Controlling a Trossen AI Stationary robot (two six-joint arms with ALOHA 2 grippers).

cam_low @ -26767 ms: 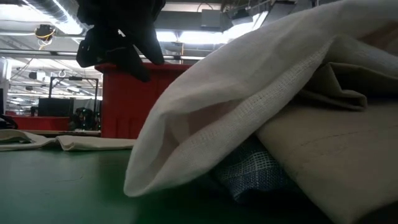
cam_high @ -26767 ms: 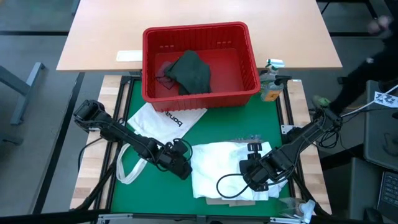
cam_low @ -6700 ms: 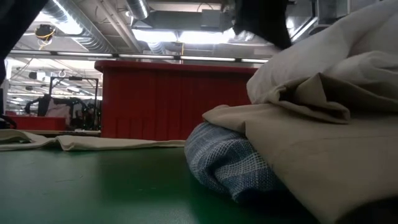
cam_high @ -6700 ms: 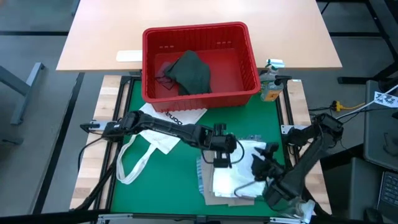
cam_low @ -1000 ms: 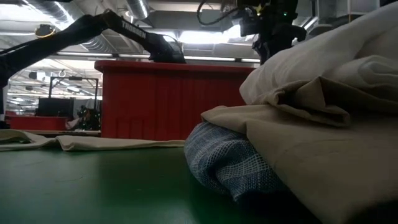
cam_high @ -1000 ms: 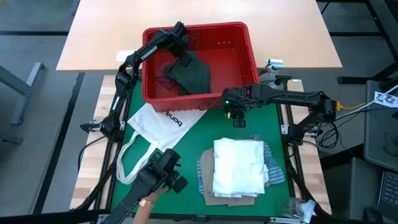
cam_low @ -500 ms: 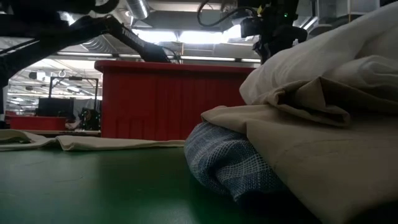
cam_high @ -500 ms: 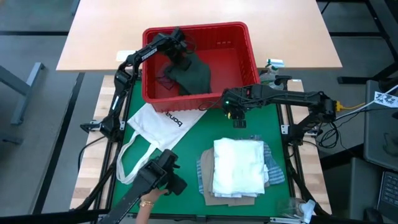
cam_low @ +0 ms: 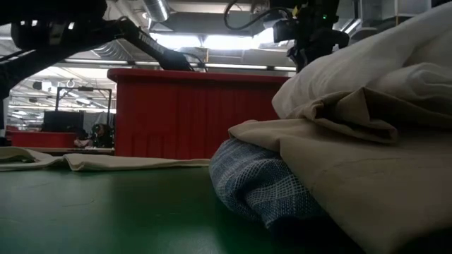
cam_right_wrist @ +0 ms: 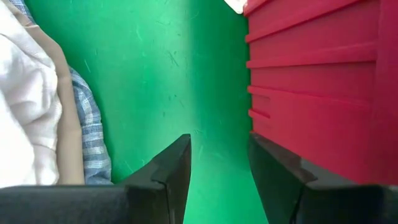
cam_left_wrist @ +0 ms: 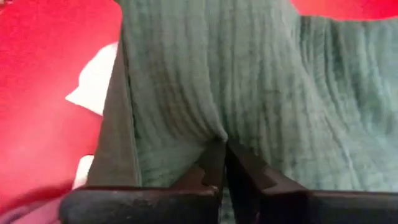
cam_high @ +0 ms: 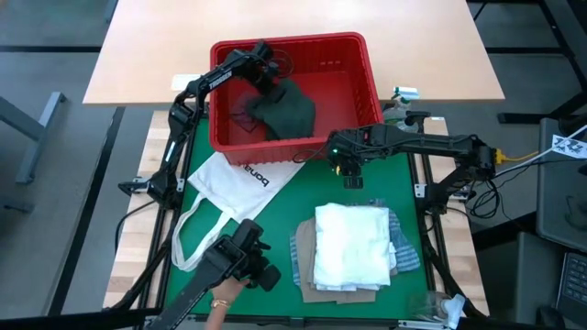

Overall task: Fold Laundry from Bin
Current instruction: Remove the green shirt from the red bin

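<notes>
The red bin (cam_high: 367, 92) stands at the table's far edge and holds a dark green-grey top (cam_high: 292, 110). My left gripper (cam_high: 264, 66) reaches into the bin and is shut on that top (cam_left_wrist: 261, 93). My right gripper (cam_high: 351, 174) hangs open over the green mat (cam_high: 275, 229), just in front of the bin's near wall (cam_right_wrist: 311, 93), touching nothing. A folded stack of laundry lies on the mat: white shirt (cam_high: 348, 243) on top, tan cloth (cam_low: 367, 162) and blue-striped cloth (cam_low: 261, 183) beneath. My left gripper pinches a small gather of the green-grey top (cam_left_wrist: 217, 134) between its two fingers, near the top's far-left edge. The cloth puckers into ridges that run to the fingertips. The rest of the top lies on the bin's floor.
A white tote bag (cam_high: 240, 179) with black lettering lies on the mat's left, its strap (cam_high: 188, 243) looping toward the near edge. A person's hand (cam_high: 218, 307) holds a dark device (cam_high: 240, 261) at the near-left. A bottle (cam_high: 400, 128) stands right of the bin.
My left gripper has moved across into the bin toward its left side and has shut on the green-grey top, whose near part has shifted slightly. The dark device at the near-left has moved a little.
</notes>
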